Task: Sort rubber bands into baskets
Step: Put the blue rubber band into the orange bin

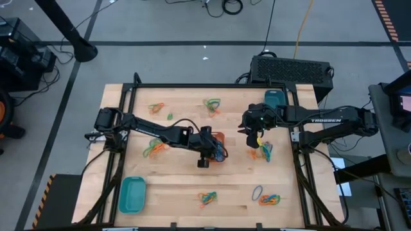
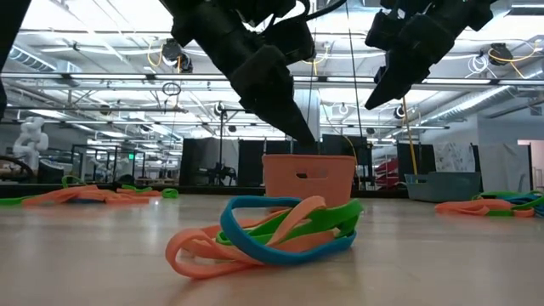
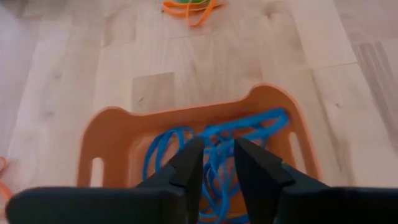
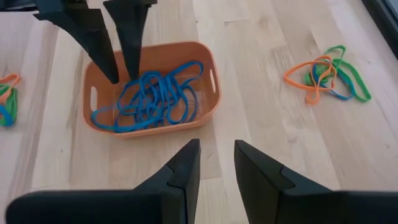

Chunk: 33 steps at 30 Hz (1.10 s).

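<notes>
An orange basket [image 1: 219, 137] [image 4: 211, 68] stands near the table's middle with a tangle of blue rubber bands [image 4: 152, 96] [image 3: 214, 134] lying in it. My left gripper [image 1: 218, 149] [image 3: 217, 167] [image 4: 122, 76] hangs open over this basket. Its fingertips are well above the blue bands, with a clear gap between them. My right gripper [image 1: 257, 137] [image 4: 217, 158] is raised to the basket's right, open, with nothing between its fingers. Teal baskets stand at the near left [image 1: 133, 194] and far right [image 1: 274, 97].
Mixed piles of orange, blue and green rubber bands [image 1: 264, 151] lie about the table: left of the basket [image 1: 156, 146], far left [image 1: 157, 107], far middle [image 1: 212, 104], near middle [image 1: 207, 197] [image 2: 272, 234], near right [image 1: 268, 199], and under my right gripper [image 4: 326, 78].
</notes>
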Available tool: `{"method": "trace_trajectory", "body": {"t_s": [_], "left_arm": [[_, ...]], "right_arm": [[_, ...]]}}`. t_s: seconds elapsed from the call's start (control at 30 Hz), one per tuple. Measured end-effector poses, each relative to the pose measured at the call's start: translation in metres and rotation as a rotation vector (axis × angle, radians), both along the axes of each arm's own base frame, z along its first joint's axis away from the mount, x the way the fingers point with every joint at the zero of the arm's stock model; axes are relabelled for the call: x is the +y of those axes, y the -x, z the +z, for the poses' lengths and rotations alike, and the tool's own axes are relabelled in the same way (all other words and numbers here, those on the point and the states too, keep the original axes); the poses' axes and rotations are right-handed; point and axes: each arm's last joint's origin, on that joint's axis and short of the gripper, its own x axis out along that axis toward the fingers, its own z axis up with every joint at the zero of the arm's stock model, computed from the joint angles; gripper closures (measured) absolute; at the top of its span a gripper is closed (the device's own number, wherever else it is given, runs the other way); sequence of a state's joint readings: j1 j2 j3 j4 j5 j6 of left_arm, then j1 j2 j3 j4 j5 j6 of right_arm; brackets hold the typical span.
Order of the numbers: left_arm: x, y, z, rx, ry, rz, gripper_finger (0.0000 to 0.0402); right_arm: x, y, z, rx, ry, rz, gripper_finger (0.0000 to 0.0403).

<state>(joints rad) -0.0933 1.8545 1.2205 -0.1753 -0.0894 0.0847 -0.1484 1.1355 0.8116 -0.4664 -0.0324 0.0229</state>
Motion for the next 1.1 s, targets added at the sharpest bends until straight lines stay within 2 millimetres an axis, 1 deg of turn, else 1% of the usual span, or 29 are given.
{"method": "trace_trajectory", "body": {"t_s": [0.1, 0.17, 0.23, 0.3, 0.37, 0.47, 0.53, 0.67, 0.77, 0.83, 0.97, 1.1], "left_arm": [[0.0, 0.0, 0.0, 0.002, -0.002, 0.001, 0.0281], [0.0, 0.002, 0.0, 0.017, -0.006, -0.002, 0.0276], [0.001, 0.007, 0.003, 0.051, -0.013, -0.005, 0.0274], [0.001, 0.013, 0.009, 0.081, -0.016, -0.005, 0.0274], [0.002, 0.022, 0.017, 0.116, -0.019, -0.008, 0.0274], [-0.003, 0.037, 0.034, 0.114, -0.021, -0.073, 0.0274], [-0.009, 0.046, 0.046, 0.06, -0.033, -0.127, 0.0274], [-0.014, 0.062, 0.056, -0.047, -0.052, -0.187, 0.0274], [-0.015, 0.069, 0.058, -0.143, -0.058, -0.217, 0.0274], [-0.016, 0.07, 0.057, -0.193, -0.04, -0.257, 0.0274], [-0.018, 0.072, 0.052, -0.212, 0.004, -0.325, 0.0274], [-0.018, 0.074, 0.046, -0.211, 0.015, -0.338, 0.0274]], "right_arm": [[0.001, 0.0, 0.0, 0.0, -0.016, -0.004, 0.0312], [0.004, 0.0, 0.0, -0.002, -0.061, 0.007, 0.0312], [0.011, -0.001, 0.0, -0.008, -0.136, 0.025, 0.0312], [0.022, -0.002, 0.0, 0.0, -0.201, 0.031, 0.0312], [0.039, -0.001, -0.001, 0.019, -0.244, 0.051, 0.0312], [0.07, 0.0, -0.005, 0.065, -0.315, 0.107, 0.0312], [0.091, 0.002, -0.007, 0.106, -0.381, 0.119, 0.0312], [0.129, 0.012, -0.015, 0.212, -0.506, 0.087, 0.0312], [0.149, 0.017, -0.023, 0.277, -0.526, 0.065, 0.0312], [0.159, 0.018, -0.03, 0.309, -0.519, 0.032, 0.0312], [0.171, 0.017, -0.047, 0.378, -0.533, -0.062, 0.0312], [0.181, 0.015, -0.064, 0.453, -0.514, -0.108, 0.0312]]}}
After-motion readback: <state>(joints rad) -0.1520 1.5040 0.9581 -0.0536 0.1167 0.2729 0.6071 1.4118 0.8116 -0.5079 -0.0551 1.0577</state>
